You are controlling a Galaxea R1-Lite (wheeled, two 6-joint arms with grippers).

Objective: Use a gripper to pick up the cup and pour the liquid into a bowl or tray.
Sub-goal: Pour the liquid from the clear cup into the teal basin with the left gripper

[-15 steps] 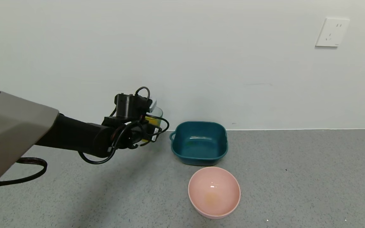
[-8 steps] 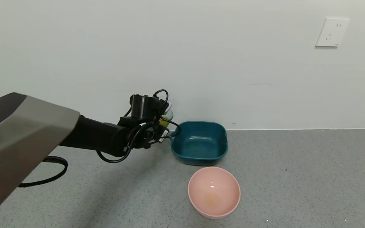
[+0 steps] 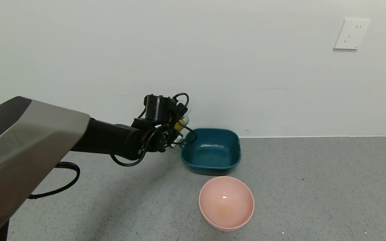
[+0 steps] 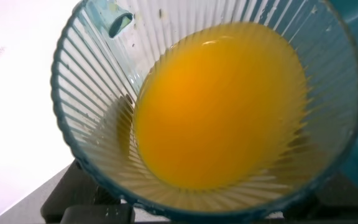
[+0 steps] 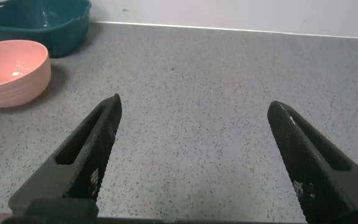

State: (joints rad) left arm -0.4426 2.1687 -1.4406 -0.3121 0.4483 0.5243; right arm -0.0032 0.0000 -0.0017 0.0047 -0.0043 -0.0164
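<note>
My left gripper (image 3: pixel 176 129) is shut on the clear blue-grey cup (image 3: pixel 182 122) and holds it in the air just left of the dark teal tub (image 3: pixel 210 150), near its loop handle. The cup fills the left wrist view (image 4: pixel 92 93), ribbed, with orange-yellow liquid (image 4: pixel 219 106) pooled inside; the gripper's fingers are hidden behind it. The tub's inside holds no liquid. My right gripper (image 5: pixel 194 106) is open and empty above bare table top, out of the head view; the tub shows at its far corner (image 5: pixel 36 22).
A round pale pink bowl (image 3: pixel 226 202) stands in front of the teal tub, also in the right wrist view (image 5: pixel 11 71). A white wall runs behind with a socket (image 3: pixel 351 34). The speckled grey surface (image 3: pixel 313 187) stretches to the right.
My left arm has carried the cup rightward and slightly up, from well left of the teal tub to just beside its handle edge. The tub and pink bowl have not moved.
</note>
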